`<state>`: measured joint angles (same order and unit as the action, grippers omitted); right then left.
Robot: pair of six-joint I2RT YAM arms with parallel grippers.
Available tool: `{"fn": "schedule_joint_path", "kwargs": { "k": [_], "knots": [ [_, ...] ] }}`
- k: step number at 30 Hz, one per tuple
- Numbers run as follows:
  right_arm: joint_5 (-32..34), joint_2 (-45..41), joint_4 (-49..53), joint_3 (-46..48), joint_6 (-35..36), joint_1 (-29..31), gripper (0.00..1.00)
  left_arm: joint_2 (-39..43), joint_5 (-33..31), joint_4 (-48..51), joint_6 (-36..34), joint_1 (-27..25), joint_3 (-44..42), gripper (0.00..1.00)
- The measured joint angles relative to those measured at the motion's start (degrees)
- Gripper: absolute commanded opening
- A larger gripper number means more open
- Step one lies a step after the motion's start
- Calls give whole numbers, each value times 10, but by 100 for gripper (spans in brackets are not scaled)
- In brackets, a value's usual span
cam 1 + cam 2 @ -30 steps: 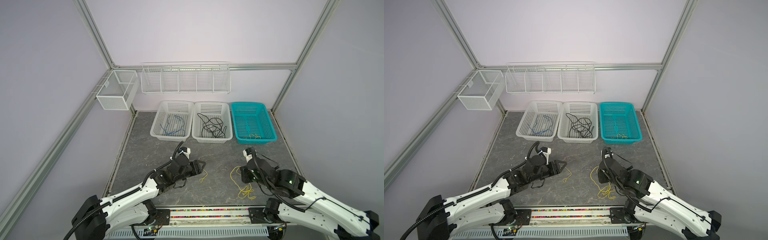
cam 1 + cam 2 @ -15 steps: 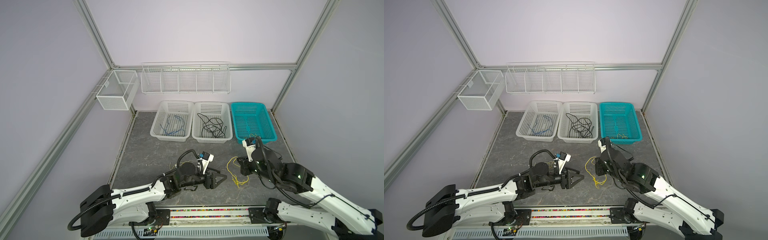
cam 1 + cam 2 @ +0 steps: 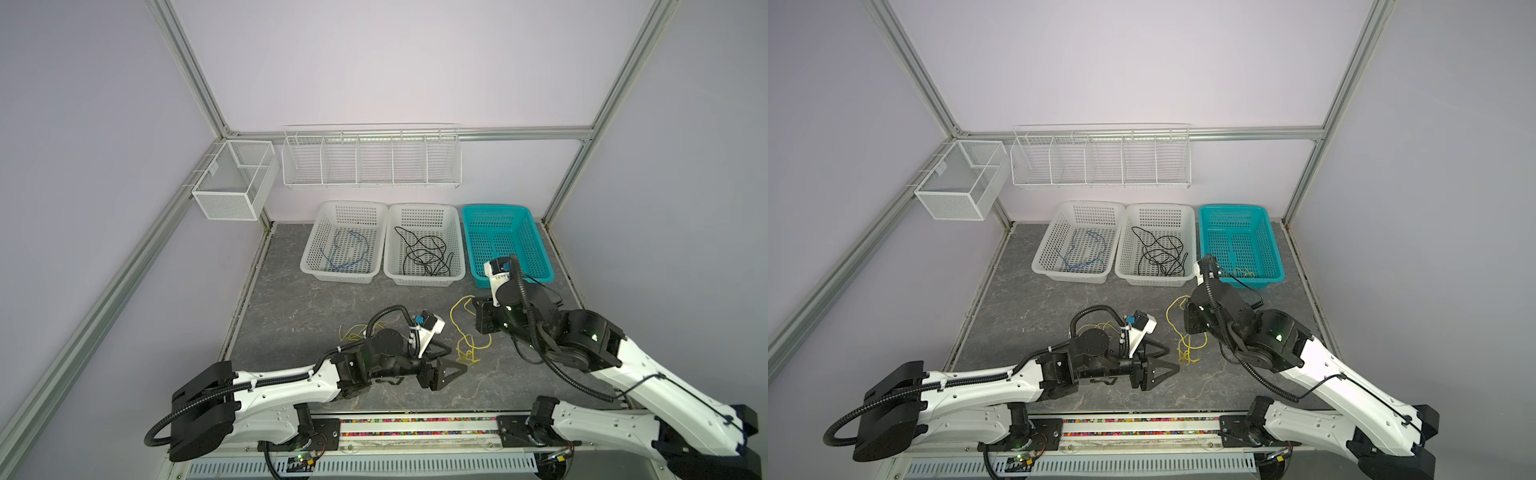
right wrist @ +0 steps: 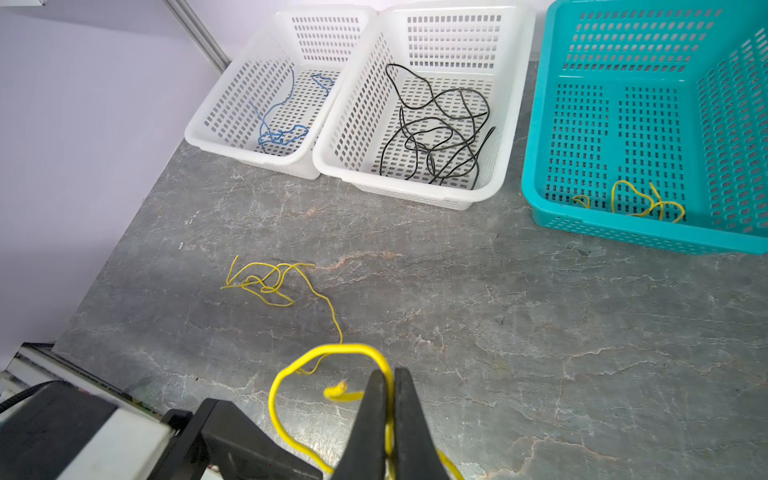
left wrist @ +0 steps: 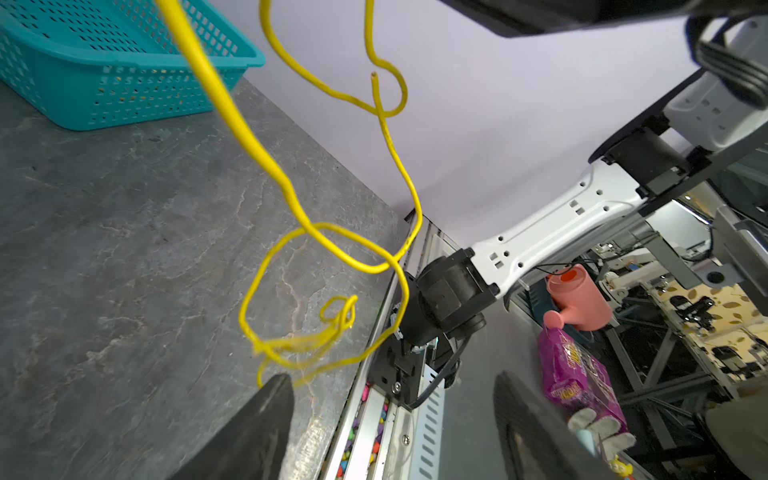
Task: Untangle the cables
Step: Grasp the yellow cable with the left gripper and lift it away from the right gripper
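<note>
Jaws on your right gripper are pressed together, pinching a yellow cable close to one end; a short stub curls out just beside the fingertips. In both top views this gripper sits above the table, in front of the teal basket. The yellow cable hangs from it in loose loops down to a small tangled bunch in the air above the table.

Jaws on your left gripper are spread wide. The gripper sits well above the table near its front edge and points at that bunch, which hangs just ahead of its fingertips. You cannot tell from the left wrist view whether one fingertip touches the cable's lowest loop.

A second yellow cable lies in a loose knot on the table, to the left of your left gripper and well apart from the baskets. You have a blue cable in the left white basket and a black cable coiled in the middle white basket. Short yellow strands lie at the near end of the teal basket.
</note>
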<state>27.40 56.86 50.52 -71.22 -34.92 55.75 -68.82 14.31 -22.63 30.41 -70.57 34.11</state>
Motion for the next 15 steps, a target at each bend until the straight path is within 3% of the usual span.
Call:
{"fn": "schedule_joint_path", "kwargs": {
  "k": [15],
  "knots": [
    [0, 32, -9, -27, -9, 16, 7, 3, -64, 58, -38, 0, 29, 75]
  ]
}}
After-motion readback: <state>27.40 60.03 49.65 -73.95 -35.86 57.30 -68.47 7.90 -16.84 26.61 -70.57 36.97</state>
